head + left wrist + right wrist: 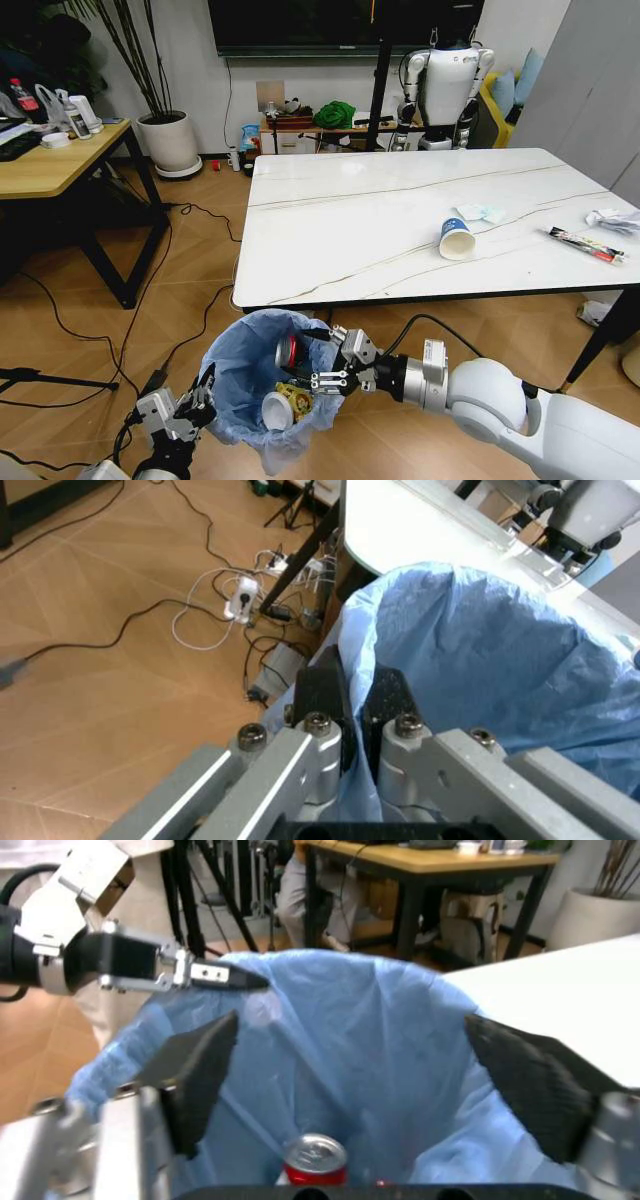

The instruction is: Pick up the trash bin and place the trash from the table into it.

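Observation:
The trash bin (250,375), lined with a crinkly light-blue bag (480,652), is in front of the table's (350,230) near edge. My left gripper (198,393) is shut on the bag's rim, its black fingers (325,690) pinching the plastic. My right gripper (328,358) is open over the bin's mouth, pads (200,1072) spread wide. A crushed red can (289,352) (315,1161) is inside the mouth, free of the pads. A white lid (277,411) and a yellow wrapper (298,400) lie in the bin. A paper cup (457,238), white paper (481,212) and a long dark wrapper (585,243) lie on the table.
More crumpled paper (612,220) sits at the table's right edge. A wooden desk (40,165) and a white plant pot (170,140) stand to the left. Cables (190,330) and a power strip (240,600) lie on the floor. Another robot (450,85) stands behind the table.

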### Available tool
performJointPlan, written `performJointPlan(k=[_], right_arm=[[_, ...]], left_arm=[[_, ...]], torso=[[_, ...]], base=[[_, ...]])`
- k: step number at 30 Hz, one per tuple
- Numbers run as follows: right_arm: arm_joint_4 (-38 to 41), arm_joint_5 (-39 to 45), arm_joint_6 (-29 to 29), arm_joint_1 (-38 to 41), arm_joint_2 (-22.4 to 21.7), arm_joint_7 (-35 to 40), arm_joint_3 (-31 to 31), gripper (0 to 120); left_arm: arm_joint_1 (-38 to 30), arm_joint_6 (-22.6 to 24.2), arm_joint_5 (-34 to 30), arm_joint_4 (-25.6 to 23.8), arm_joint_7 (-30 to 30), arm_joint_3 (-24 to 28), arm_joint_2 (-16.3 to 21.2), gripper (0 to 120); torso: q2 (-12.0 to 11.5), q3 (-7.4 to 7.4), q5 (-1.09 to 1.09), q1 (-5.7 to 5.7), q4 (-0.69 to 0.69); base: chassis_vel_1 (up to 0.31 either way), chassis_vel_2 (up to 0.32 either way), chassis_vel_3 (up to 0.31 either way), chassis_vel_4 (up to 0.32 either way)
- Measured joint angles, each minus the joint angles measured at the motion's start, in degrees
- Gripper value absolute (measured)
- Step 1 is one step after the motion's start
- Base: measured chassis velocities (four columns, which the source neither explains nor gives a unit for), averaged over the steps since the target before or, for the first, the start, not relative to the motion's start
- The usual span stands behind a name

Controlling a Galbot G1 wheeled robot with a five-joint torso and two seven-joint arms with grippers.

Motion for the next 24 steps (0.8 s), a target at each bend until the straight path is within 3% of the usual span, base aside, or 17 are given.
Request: performJointPlan(k=[4, 10, 15, 16, 18, 19, 23, 24], right_arm=[[0.62, 2.53, 0.32, 0.54, 1.07, 3.39, 3.80, 99], [1.56, 9.14, -1.15, 0.43, 1.60, 12.77, 12.73, 100], [1.61, 12.65, -3.03, -5.36, 0.47, 18.86, 28.42, 100], [1.61, 12.65, -3.03, -5.36, 0.47, 18.86, 28.42, 100], [0.24, 13.05, -3.13, -11.24, -0.20, 18.71, 38.75, 100], [0.24, 13.05, -3.13, -11.24, -0.20, 18.71, 38.75, 100], [-2.99, 12.48, -2.43, -21.19, 1.16, 15.27, 51.27, 100], [-2.99, 12.48, -2.43, -21.19, 1.16, 15.27, 51.27, 100]], left_arm=[[0.07, 0.00, 0.17, 0.02, 0.12, 0.23, 0.00, 0], [0.03, -0.02, 0.33, 0.18, 0.29, 0.55, 0.32, 0], [-0.70, -0.02, 0.10, 0.69, 0.33, 1.22, 1.31, 0], [-0.70, -0.02, 0.10, 0.69, 0.33, 1.22, 1.31, 0], [-0.83, 0.04, -0.01, 0.69, 0.30, 1.59, 1.92, 0], [-0.83, 0.04, -0.01, 0.69, 0.30, 1.59, 1.92, 0], [-1.05, 0.06, -0.44, 0.48, 0.26, 1.50, 2.78, 0], [-1.05, 0.06, -0.44, 0.48, 0.26, 1.50, 2.78, 0]], torso=[[0.00, 0.00, 0.00, 0.00, 0.00], [0.00, 0.00, -0.01, 0.00, 0.01], [0.00, 0.00, 0.00, 0.00, -0.01], [0.00, 0.00, 0.00, 0.00, -0.01], [0.00, 0.00, 0.00, 0.00, 0.00], [0.00, 0.00, 0.00, 0.00, 0.00], [0.00, 0.00, 0.02, 0.00, -0.01], [0.00, 0.00, 0.02, 0.00, -0.01]], base=[[0.000, 0.000, 0.000, 0.000], [0.000, 0.000, 0.000, 0.000], [0.000, 0.000, 0.000, 0.000], [0.000, 0.000, 0.000, 0.000], [0.000, 0.000, 0.000, 0.000], [0.000, 0.000, 0.000, 0.000], [0.000, 0.000, 0.000, 0.000], [0.000, 0.000, 0.000, 0.000]])
